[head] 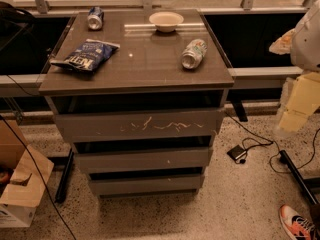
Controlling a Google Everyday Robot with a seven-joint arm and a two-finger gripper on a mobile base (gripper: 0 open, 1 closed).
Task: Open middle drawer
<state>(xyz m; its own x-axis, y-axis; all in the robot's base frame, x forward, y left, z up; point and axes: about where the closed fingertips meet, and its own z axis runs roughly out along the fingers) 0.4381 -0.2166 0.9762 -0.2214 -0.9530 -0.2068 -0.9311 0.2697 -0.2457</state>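
The middle drawer [142,160] lies well left of what seems our gripper [296,106], at the right edge; its state we cannot tell.

Drawer cabinet's glossy grey-brown top [145,64]: a blue chip bag [86,55] lies at left, a can [95,18] at the back-left corner, a pale bowl [166,20] at the back and a green-white can [193,53] on its side at right. The gripper [296,106] hangs beyond the right edge.
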